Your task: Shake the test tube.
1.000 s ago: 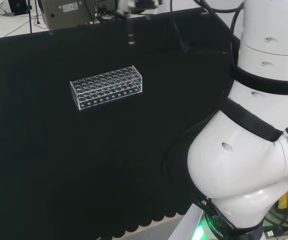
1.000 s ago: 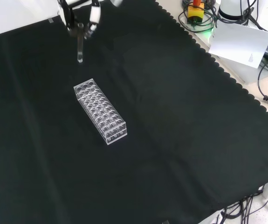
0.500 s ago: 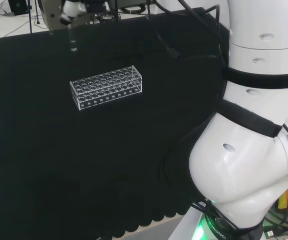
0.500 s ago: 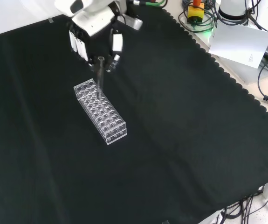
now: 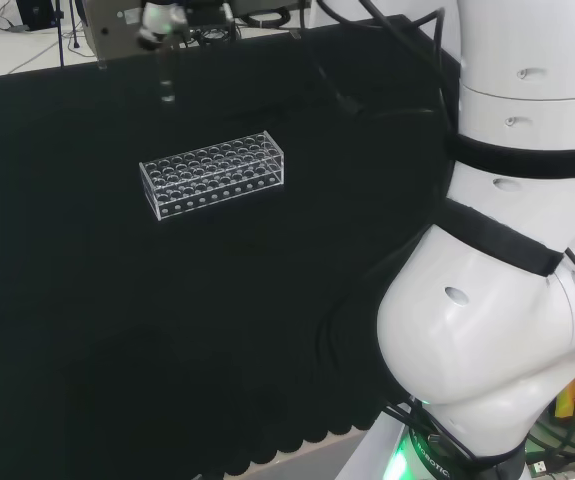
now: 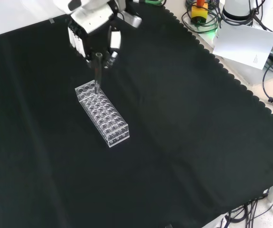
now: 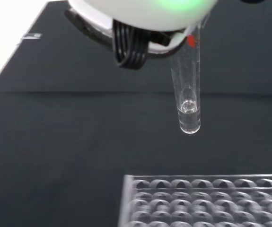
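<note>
The hand (image 6: pixel 92 29) is up in the air at the far left of the front view, and its fingers (image 6: pixel 114 42) pinch the top of the test tube (image 6: pixel 98 71). The tube hangs almost straight down with a little clear liquid at its bottom. It is above the black cloth (image 6: pixel 183 137), near the far end of the clear rack (image 6: pixel 102 113) and not touching it.

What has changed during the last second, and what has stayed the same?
The hand swung the test tube left in the head view, then slightly back right; in the front view it came nearer the rack. The hand stays shut on the tube. The rack has not moved.
</note>
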{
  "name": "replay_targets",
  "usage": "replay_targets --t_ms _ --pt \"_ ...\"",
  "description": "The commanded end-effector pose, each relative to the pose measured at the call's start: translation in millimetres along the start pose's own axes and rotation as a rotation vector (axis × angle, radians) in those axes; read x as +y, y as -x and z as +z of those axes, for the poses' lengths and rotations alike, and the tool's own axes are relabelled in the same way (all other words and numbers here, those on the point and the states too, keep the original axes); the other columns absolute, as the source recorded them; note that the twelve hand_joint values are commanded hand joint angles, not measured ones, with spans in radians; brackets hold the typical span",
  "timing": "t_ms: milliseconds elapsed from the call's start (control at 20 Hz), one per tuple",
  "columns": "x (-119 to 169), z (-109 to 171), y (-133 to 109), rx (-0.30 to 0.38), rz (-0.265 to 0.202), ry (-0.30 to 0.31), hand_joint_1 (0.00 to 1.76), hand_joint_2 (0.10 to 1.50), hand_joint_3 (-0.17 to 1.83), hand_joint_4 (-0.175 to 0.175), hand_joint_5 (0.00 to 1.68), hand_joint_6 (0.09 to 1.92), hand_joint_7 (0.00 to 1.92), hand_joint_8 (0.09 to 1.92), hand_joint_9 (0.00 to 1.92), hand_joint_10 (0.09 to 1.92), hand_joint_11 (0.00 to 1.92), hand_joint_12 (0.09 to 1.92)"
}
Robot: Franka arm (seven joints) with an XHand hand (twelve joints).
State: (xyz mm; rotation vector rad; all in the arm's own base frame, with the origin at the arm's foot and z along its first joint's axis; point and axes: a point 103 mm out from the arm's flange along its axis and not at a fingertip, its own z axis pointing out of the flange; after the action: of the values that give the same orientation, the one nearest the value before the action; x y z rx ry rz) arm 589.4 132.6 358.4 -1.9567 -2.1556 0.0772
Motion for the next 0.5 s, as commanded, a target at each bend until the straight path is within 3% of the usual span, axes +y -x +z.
replay_targets --t_ms 50,300,500 --pt "-18.8 -4.3 109.2 -0.086 0.223 -0.017 1.44 0.64 0.59 -0.175 1.34 0.29 1.42 0.66 1.57 0.09 1.16 0.97" --pt "-44.5 -16.5 183.6 -0.123 0.376 -0.005 1.44 0.64 0.59 -0.175 1.34 0.29 1.42 0.66 1.57 0.09 1.16 0.97" --pt "-57.2 -25.0 209.0 -0.131 0.429 0.011 1.44 0.64 0.59 -0.175 1.34 0.29 1.42 0.66 1.57 0.09 1.16 0.97"
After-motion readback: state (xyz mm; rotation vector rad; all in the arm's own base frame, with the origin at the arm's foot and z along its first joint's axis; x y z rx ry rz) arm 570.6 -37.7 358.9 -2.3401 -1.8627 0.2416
